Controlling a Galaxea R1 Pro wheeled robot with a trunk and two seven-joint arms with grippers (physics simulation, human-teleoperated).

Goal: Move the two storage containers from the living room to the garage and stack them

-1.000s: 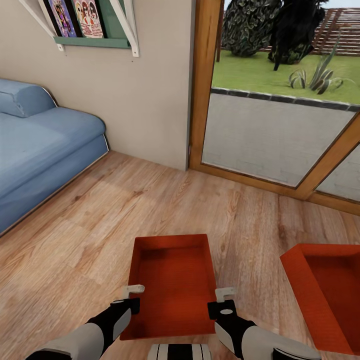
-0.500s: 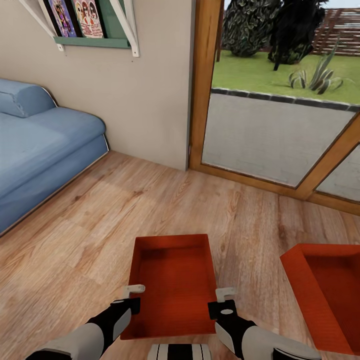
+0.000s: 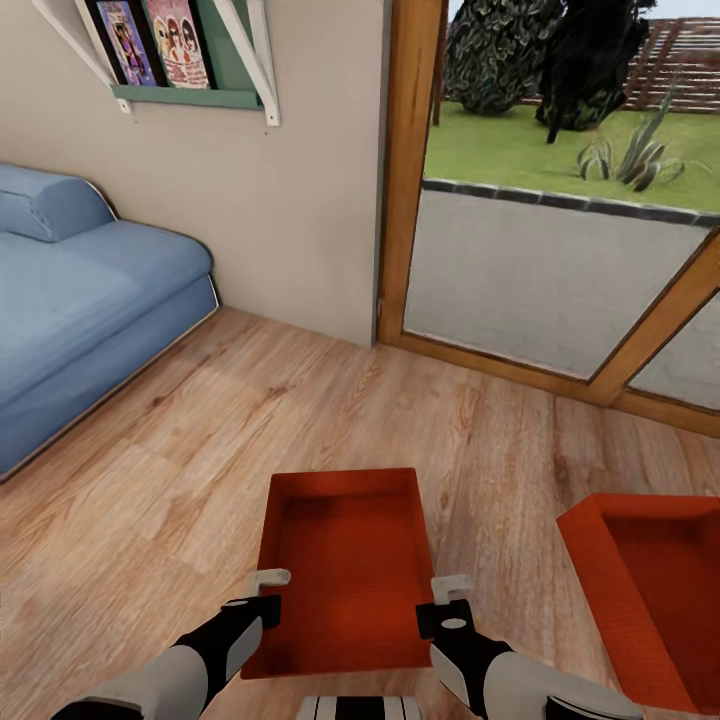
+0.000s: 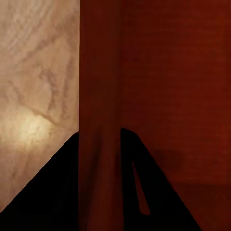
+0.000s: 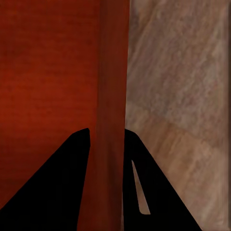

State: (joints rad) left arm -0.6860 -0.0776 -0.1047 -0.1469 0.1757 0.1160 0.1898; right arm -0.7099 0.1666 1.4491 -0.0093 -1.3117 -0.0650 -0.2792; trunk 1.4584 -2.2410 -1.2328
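Note:
An orange-red storage container (image 3: pixel 345 570) sits between my two arms, low in the head view, over the wood-plank floor of the living room. My left gripper (image 3: pixel 266 596) is shut on its left wall. My right gripper (image 3: pixel 449 598) is shut on its right wall. In the left wrist view the dark fingers (image 4: pixel 57 192) pinch the orange wall (image 4: pixel 101 96). The right wrist view shows the same hold, with fingers (image 5: pixel 57 183) on either side of the wall (image 5: pixel 113 72). The second storage container (image 3: pixel 650 590) lies on the floor at the right, partly cut off by the picture's edge.
A blue sofa (image 3: pixel 80 310) stands along the left. Ahead is a beige wall with a green shelf (image 3: pixel 185 60) holding pictures. Wood-framed glass doors (image 3: pixel 560 270) stand ahead at the right, with a garden beyond. Open wood floor (image 3: pixel 330 410) lies in front of the containers.
The whole picture has shifted slightly, so the camera has moved. Both grippers keep the same hold on the middle container, which stays in place between them.

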